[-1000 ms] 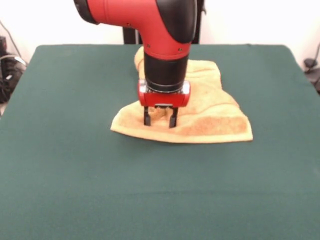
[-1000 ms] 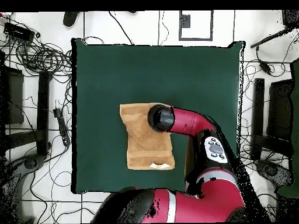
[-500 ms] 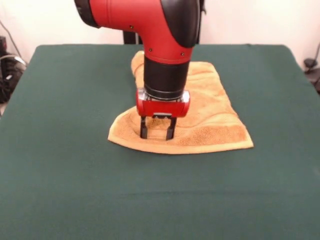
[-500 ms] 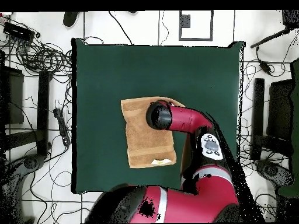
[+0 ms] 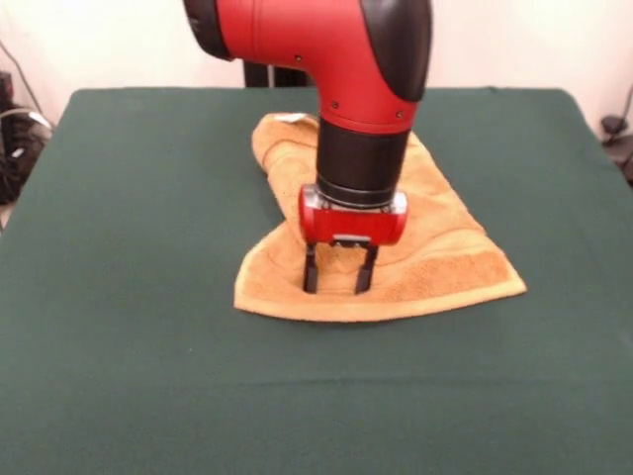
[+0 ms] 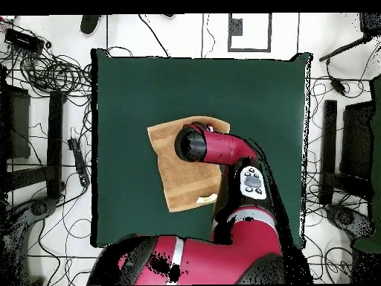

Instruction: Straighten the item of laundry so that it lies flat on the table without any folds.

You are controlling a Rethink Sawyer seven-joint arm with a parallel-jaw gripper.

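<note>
The orange-tan towel (image 5: 435, 257) lies on the dark green table (image 5: 148, 376) near its middle, rumpled, with raised folds along its far left side and a woven band by its near edge. My gripper (image 5: 338, 285) points straight down on the towel's near left part. Its fingers (image 5: 311, 277) stand apart with their tips pressed into the cloth. A small ridge of towel rises between them. In the overhead view the towel (image 6: 178, 186) lies skewed and the arm's wrist (image 6: 190, 143) covers the gripper. A white label (image 6: 205, 199) shows at one edge.
The red arm (image 6: 231, 153) reaches over the towel's side from the robot's base. Green table (image 6: 253, 89) spreads wide on all sides of the towel. Cables (image 6: 52, 71) and stands (image 6: 327, 141) lie on the floor around the table.
The gripper has moved toward the camera and to the right in the front view, dragging the towel's near part with it. The towel has turned and spread wider.
</note>
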